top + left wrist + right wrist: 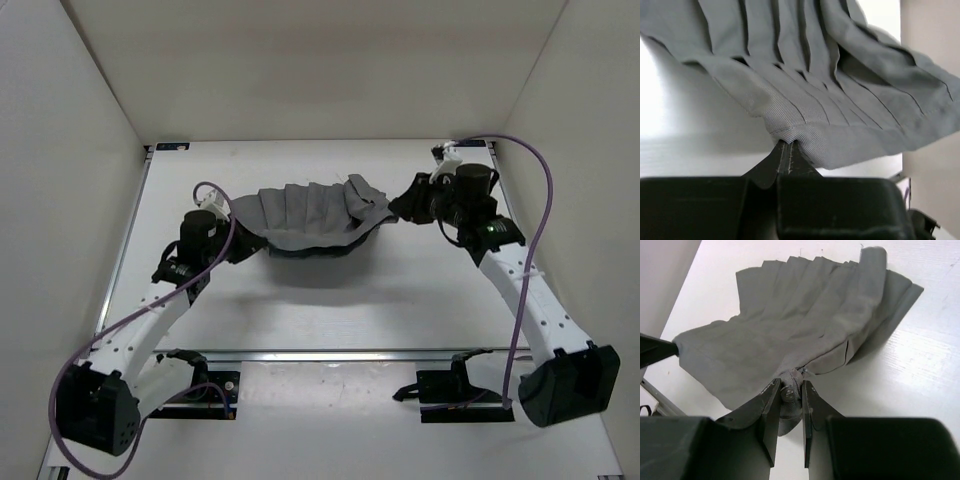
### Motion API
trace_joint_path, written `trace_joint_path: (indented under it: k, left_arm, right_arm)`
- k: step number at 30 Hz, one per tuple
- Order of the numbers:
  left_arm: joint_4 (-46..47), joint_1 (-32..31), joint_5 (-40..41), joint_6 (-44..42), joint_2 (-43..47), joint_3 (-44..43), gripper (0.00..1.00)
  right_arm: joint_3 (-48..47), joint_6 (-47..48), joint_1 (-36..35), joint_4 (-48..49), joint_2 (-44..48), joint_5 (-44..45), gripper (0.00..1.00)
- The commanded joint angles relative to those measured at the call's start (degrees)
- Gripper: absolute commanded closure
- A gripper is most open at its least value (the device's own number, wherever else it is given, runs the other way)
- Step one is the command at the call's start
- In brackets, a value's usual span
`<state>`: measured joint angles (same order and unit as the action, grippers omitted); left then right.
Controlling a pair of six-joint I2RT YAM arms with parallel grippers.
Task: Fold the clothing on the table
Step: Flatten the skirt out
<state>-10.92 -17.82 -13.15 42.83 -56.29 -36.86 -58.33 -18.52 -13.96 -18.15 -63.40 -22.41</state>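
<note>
Grey skirt (305, 222) hangs strung between the two grippers over the middle of the table (400, 300), its pleats fanning toward the far wall and a shadow under its near edge. Left gripper (785, 148) is clamped tight on the edge at the skirt's left end, its fingers pressed together on the cloth. Right gripper (789, 392) pinches a bunched wad of fabric at the right end, jaws only slightly parted.
</note>
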Motion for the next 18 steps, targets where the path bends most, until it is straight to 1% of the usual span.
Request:
trace_joint_path:
  k: [1, 2, 3, 4, 5, 6, 7, 8, 9, 11, 13, 14, 15, 16, 17, 18]
  left_arm:
    - [-4.1, 3.7, -1.2, -3.9, -5.1, -5.7, 1.0]
    - [-4.1, 4.6, -1.6, -4.9, -8.4, -9.8, 1.0]
    - [-4.5, 5.8, -1.3, -5.7, -10.2, -12.0, 1.0]
    - [-5.4, 6.9, -1.4, -6.8, -13.8, -17.7, 1.0]
    - [-6.5, 7.5, -1.4, -7.7, -17.8, -23.6, 1.0]
    - [-7.3, 7.9, -2.1, -8.0, -21.0, -29.5, 1.0]
    - [-8.4, 8.8, -2.1, -7.8, -22.1, -32.3, 1.0]
    - [-9.5, 9.2, -2.2, -7.8, -23.7, -37.5, 1.0]
    - [-10.2, 9.5, -2.1, -8.2, -24.7, -41.8, 1.0]
    - [-13.2, 9.7, -1.4, -8.5, -25.3, -47.5, 1.0]
    - [-14.5, 9.8, -1.3, -9.3, -24.4, -50.4, 1.0]
    - [-15.0, 9.7, -1.4, -9.6, -22.7, -48.8, 1.0]
    - [-13.6, 9.8, -0.6, -9.6, -21.5, -47.4, 1.0]
    - [-12.4, 9.5, -0.2, -8.9, -19.3, -43.1, 1.0]
    - [-11.5, 9.5, 0.0, -8.7, -18.0, -40.7, 1.0]
    - [-9.8, 9.4, -0.2, -7.9, -15.6, -35.5, 1.0]
  right_arm:
    - [-7.1, 3.3, 1.4, -0.6, -6.0, -3.0, 1.0]
    - [-8.5, 4.4, 2.2, -1.0, -9.1, -3.2, 1.0]
    - [-12.9, 5.2, 2.6, -1.4, -13.4, -3.9, 1.0]
    - [-18.0, 6.3, 3.0, -2.3, -17.2, -3.2, 1.0]
    - [-24.3, 7.5, 2.8, -4.2, -19.0, -2.3, 1.0]
    - [-27.4, 9.0, 2.3, -6.6, -21.8, 0.1, 1.0]
    - [-33.0, 10.2, 1.5, -6.8, -23.9, 2.5, 1.0]
    - [-39.6, 11.2, 0.7, -9.5, -25.1, 3.3, 1.0]
    - [-42.7, 11.7, 0.9, -11.6, -26.8, 4.0, 1.0]
    - [-51.8, 12.3, 0.8, -14.9, -28.6, 4.0, 1.0]
    - [-52.7, 13.1, 0.0, -16.1, -27.5, 6.1, 1.0]
    - [-50.3, 13.7, 0.2, -15.5, -25.8, 6.2, 1.0]
    - [-45.6, 13.3, 0.3, -13.9, -24.4, 6.2, 1.0]
    - [-42.6, 12.3, 0.9, -11.3, -21.8, 5.0, 1.0]
    - [-36.0, 11.6, 1.3, -9.9, -19.0, 3.5, 1.0]
    - [-29.6, 10.6, 2.0, -7.3, -17.7, 3.1, 1.0]
